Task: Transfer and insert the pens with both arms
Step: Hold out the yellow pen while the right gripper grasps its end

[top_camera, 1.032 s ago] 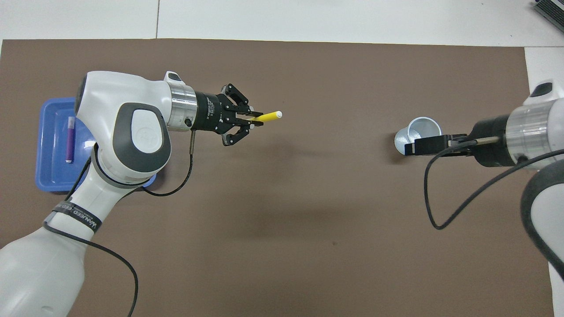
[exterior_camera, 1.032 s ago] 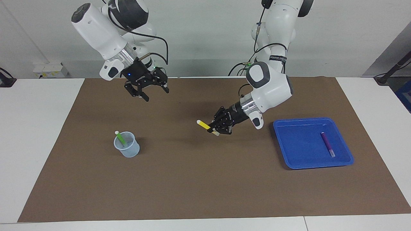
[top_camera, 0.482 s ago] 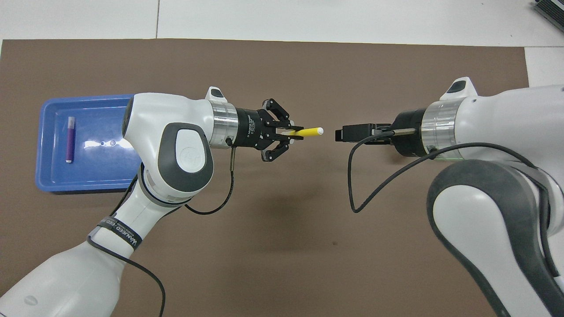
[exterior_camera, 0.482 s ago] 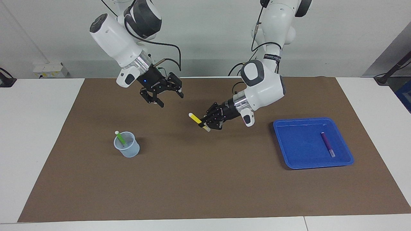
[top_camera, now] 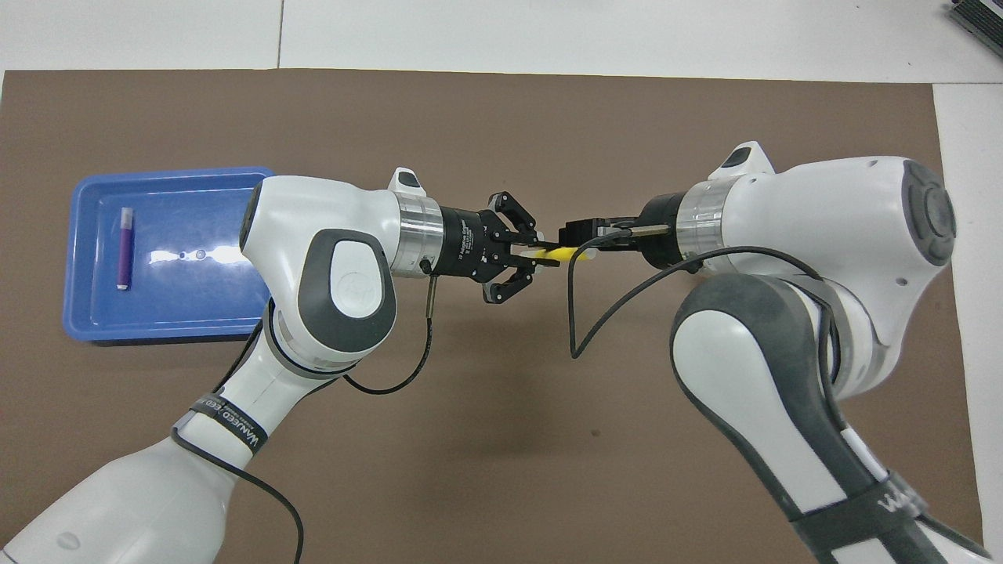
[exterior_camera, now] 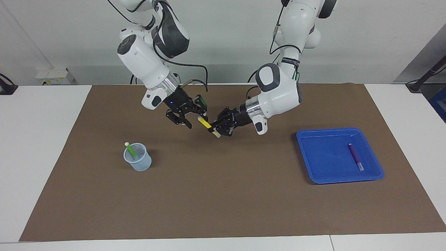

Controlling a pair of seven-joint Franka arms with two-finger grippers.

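The yellow pen (exterior_camera: 205,123) (top_camera: 560,254) is up in the air over the middle of the brown mat (exterior_camera: 223,202), passing between both arms. The left gripper (exterior_camera: 213,130) (top_camera: 541,254) pinches its lower part, fingertips pressed onto the barrel. The whitish capped end points to three o'clock on the overhead view's dial, where twelve points away from the robots. That capped end sits between the spread fingers of the right gripper (exterior_camera: 196,114) (top_camera: 576,235); whether they touch it I cannot tell.

Farther from the robots, at about two o'clock from the held pen, a clear cup (exterior_camera: 137,162) stands on the mat. The green pen (exterior_camera: 130,150) leans inside it, cap up. At about nine o'clock, toward the left arm's end, the blue tray (exterior_camera: 313,167) (top_camera: 86,329) holds the purple pen (exterior_camera: 355,157) (top_camera: 124,249) lying flat.
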